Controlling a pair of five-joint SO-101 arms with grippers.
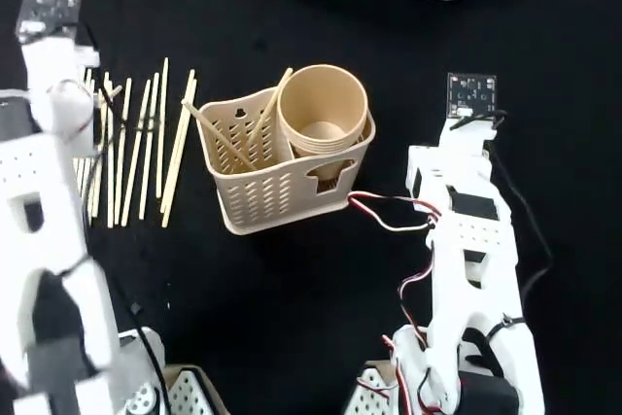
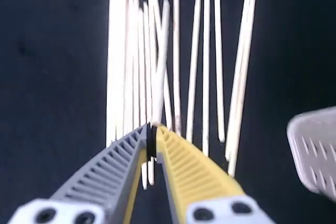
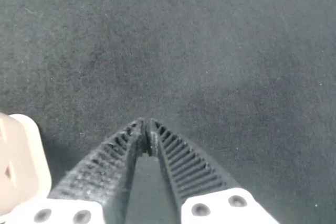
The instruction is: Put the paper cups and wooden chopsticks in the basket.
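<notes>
High view: the basket (image 1: 272,193) sits mid-surface, with stacked paper cups (image 1: 323,109) in its three-o'clock compartment and a few chopsticks (image 1: 219,133) leaning in the other. Loose chopsticks (image 1: 146,148) lie in a row at the basket's nine o'clock. The left hand (image 2: 152,128) pinches one chopstick (image 2: 160,61) at that row. The right hand (image 3: 145,130) is pressed together over bare black surface (image 3: 236,51).

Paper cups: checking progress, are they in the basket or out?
In. The stacked paper cups sit upright inside the basket, rims above its wall.
</notes>
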